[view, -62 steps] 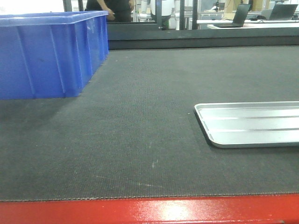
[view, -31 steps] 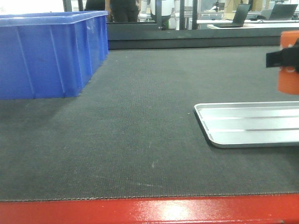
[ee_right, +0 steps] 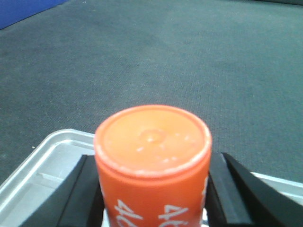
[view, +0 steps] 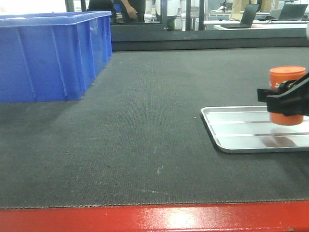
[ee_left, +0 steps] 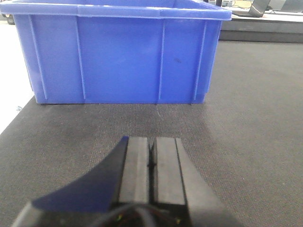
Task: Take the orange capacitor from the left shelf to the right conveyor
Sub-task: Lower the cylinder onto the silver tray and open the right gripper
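Right gripper [ee_right: 154, 189] jaws clamped on orange capacitor [view: 287, 94], upright over silver tray [view: 231, 130]. Left gripper [ee_left: 151, 163] jaws together, empty. Risk: release lands capacitor in tray, not conveyor [view: 145, 121].

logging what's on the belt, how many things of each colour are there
blue: 1, the bin
orange: 1, the can, held over the tray by the right hand
silver: 1, the tray
total: 3
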